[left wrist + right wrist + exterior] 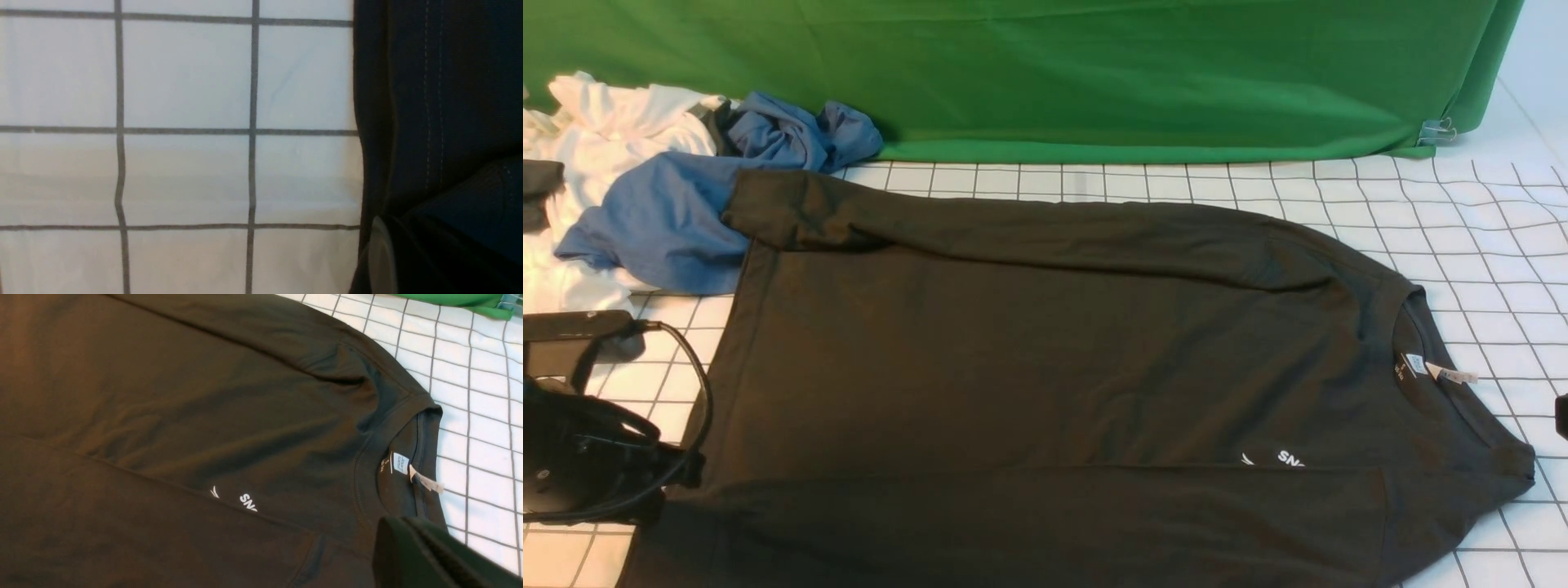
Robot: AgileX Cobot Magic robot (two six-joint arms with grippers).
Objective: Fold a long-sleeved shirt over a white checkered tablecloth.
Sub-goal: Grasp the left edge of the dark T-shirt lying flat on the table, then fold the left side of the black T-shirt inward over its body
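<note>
Lab set: green backdrop (1094, 73), checkered tablecloth (1462, 245).

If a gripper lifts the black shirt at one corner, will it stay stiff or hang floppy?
Probably floppy: the shirt lies flat with soft creases, so it should drape. Its folded-in sleeves would likely fall open.

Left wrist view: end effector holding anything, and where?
Cannot tell. One pale fingertip sits at the shirt's hem edge, but whether the gripper is closed on it can't be made out.
</note>
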